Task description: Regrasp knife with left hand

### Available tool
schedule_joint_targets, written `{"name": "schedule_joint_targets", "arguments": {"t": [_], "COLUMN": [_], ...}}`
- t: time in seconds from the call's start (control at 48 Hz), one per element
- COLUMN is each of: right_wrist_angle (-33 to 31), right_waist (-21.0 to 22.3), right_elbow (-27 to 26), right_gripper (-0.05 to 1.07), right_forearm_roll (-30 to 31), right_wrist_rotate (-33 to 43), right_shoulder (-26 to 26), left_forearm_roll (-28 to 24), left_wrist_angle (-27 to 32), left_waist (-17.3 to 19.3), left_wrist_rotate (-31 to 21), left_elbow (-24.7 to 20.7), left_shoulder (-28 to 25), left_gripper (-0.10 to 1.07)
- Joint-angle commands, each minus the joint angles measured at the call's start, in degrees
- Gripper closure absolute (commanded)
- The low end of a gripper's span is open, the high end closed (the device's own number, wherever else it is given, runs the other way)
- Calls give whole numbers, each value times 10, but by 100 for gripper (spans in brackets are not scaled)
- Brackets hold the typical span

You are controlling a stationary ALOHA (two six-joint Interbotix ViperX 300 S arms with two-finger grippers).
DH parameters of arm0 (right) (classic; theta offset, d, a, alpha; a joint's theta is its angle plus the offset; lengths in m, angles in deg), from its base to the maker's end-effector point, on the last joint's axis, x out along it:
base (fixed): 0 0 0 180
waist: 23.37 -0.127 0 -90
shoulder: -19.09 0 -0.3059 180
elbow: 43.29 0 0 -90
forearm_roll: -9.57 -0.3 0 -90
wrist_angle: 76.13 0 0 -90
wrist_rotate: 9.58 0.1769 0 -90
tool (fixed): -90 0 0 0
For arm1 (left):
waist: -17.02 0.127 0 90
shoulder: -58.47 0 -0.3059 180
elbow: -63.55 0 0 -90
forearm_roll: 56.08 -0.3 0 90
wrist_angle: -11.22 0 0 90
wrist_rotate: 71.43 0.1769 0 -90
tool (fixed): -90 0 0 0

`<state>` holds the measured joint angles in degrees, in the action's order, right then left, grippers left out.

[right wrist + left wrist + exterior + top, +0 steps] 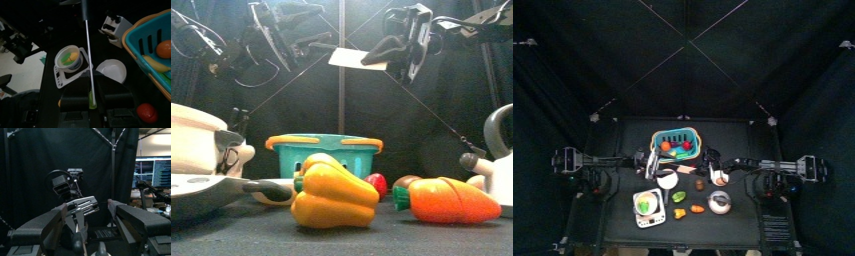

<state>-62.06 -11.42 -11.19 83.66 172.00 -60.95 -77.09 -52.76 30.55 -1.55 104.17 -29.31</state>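
Note:
The knife [349, 56] is held high above the table, its dark handle pointing toward the left arm. My right gripper [409, 42] is shut on its pale blade [91, 101]; the right wrist view shows the blade edge-on as a thin white line [87, 45]. My left gripper [275, 45] is level with it on the left. In the left wrist view the black handle [83, 206] lies between my left fingers [59, 219], which stand apart from it, open. Behind the blade is the right gripper [65, 184].
On the table below are a teal basket [325, 150] of fruit, a yellow pepper [334, 196], an orange carrot [446, 200], a kettle [497, 150] at the right, a pot [198, 140] at the left, a white bowl [111, 70] and a dish rack [69, 59].

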Motion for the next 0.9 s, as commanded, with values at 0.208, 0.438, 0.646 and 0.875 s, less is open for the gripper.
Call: {"name": "schedule_joint_targets", "arguments": {"t": [0.208, 0.438, 0.646, 0.875], "right_wrist_angle": [-88, -119, -119, -119], "right_waist": [-54, -86, -85, -85], "right_elbow": [-4, 0, 3, 3], "right_gripper": [65, 65, 65, 65], "right_forearm_roll": [-3, -4, -4, -4], "right_wrist_rotate": [0, -1, -2, -2], "right_shoulder": [25, 15, 11, 4], "left_forearm_roll": [30, 12, 7, 7], "left_wrist_angle": [213, 255, 258, 258], "left_waist": [0, -6, -26, -28], "left_wrist_rotate": [-13, -17, -18, -18], "left_elbow": [11, 10, 3, -10], "left_shoulder": [91, 77, 57, 41], "left_gripper": [0, 0, 0, 3]}}
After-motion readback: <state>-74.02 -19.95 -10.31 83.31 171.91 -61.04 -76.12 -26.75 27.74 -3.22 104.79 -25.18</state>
